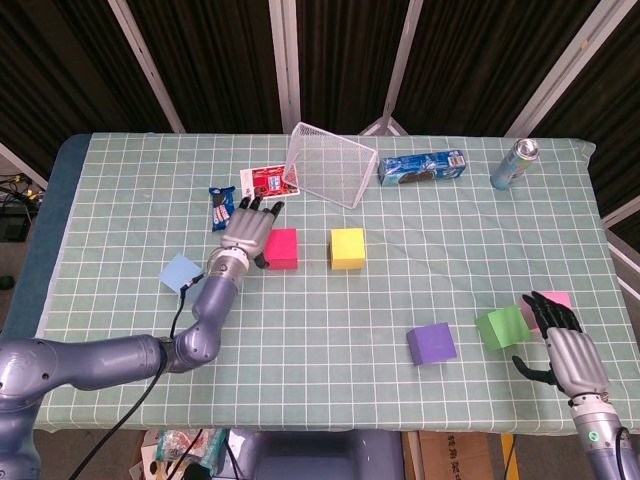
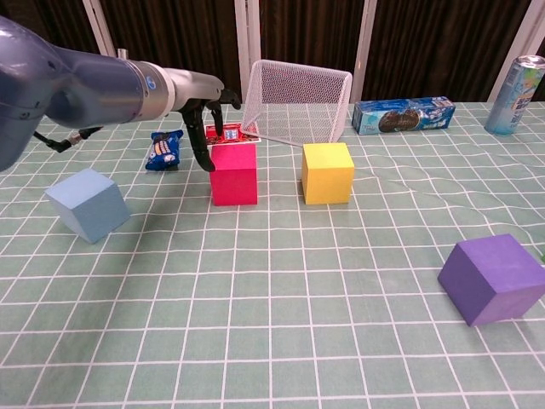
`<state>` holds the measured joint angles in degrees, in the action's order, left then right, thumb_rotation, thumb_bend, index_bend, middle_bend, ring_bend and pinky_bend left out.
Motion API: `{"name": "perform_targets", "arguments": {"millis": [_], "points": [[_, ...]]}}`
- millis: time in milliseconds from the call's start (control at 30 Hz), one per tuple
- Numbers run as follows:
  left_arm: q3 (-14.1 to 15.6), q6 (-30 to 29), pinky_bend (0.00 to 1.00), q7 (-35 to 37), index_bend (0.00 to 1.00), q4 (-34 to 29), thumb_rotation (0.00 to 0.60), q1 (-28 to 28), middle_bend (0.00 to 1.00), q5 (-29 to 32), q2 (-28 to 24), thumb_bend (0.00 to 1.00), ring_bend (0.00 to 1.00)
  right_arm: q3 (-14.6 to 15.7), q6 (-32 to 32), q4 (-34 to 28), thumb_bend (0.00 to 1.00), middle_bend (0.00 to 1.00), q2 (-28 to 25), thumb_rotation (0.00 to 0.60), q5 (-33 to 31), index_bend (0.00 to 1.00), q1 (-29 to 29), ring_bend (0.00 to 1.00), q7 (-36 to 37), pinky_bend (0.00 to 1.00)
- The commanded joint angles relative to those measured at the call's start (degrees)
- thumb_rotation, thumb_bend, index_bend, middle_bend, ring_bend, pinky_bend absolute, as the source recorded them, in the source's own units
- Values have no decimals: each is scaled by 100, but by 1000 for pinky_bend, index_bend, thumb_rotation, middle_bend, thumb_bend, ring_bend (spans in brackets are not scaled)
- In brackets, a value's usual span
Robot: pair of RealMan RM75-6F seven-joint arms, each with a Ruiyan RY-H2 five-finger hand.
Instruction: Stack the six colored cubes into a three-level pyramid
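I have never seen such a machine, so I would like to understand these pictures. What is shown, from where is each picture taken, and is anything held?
This is a robot with two arms, each ending in a hand with fingers. One picture looks down from its head, the other looks forward from its chest. On the table lie six cubes: red cube, yellow cube, light blue cube, purple cube, green cube and pink cube. Further back are a wire basket, a can and snack packets. The left hand reaches beside the red cube, fingers spread. The right hand rests open near the green cube. Nothing is held.
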<state>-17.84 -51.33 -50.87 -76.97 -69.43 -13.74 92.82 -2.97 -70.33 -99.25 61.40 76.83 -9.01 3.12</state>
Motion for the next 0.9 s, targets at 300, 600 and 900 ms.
{"name": "perform_targets", "arguments": {"millis": [300, 600, 900], "points": [[83, 169, 52, 9, 9, 511, 600, -207, 255, 145, 298, 158, 0, 1, 67, -20, 304, 0, -27, 600, -68, 0, -18, 0, 34, 0], [147, 316, 52, 67, 13, 819, 600, -308, 317, 134, 543, 158, 7, 1, 86, -33, 304, 0, -33, 600, -89, 0, -29, 0, 40, 0], [148, 349, 89, 198, 36, 1020, 600, -340, 386, 67, 717, 186, 39, 3, 95, -39, 304, 0, -46, 600, -97, 0, -30, 0, 73, 0]]}}
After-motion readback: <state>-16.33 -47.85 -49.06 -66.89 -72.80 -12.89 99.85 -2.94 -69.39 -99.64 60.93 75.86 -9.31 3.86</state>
